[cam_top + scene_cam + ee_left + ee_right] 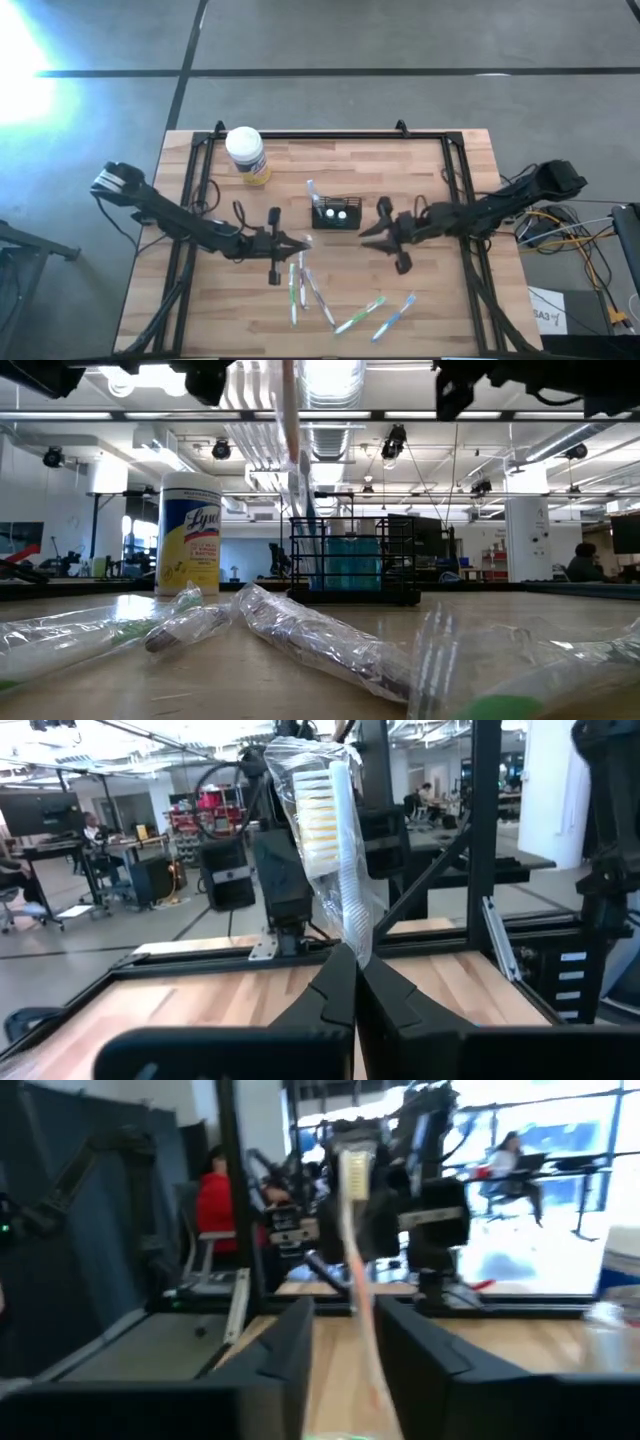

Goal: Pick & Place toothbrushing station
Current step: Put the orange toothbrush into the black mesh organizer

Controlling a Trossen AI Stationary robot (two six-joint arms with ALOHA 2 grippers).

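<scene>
The toothbrushing station (pixel 335 213), a small black mesh box, stands on the table's middle and also shows in the low view (pixel 352 560). One toothbrush (pixel 312 190) sticks up out of its left end. My left gripper (pixel 303 243) hovers just near-left of the station, shut on a plastic-wrapped toothbrush (pixel 325 830) with yellow-white bristles. My right gripper (pixel 368 232) hangs to the right of the station, pointing at the left one. It is open with nothing between its fingers. Through its gap (pixel 340 1350) the held brush (pixel 352 1200) shows farther off. My left gripper pinches the wrapped toothbrush's handle (pixel 352 952), below the head, between its two shut fingers. The fingers lie level, coming from the table's left, across the brush. The brush stands upright with its head up, lifted clear of the table.
A round white-lidded wipes jar (pixel 247 155) stands at the far left, tall in the low view (pixel 190 535). Several wrapped toothbrushes lie loose on the near half of the table (pixel 310 290) (pixel 360 315) (pixel 395 318). A black frame (pixel 330 135) rims the table.
</scene>
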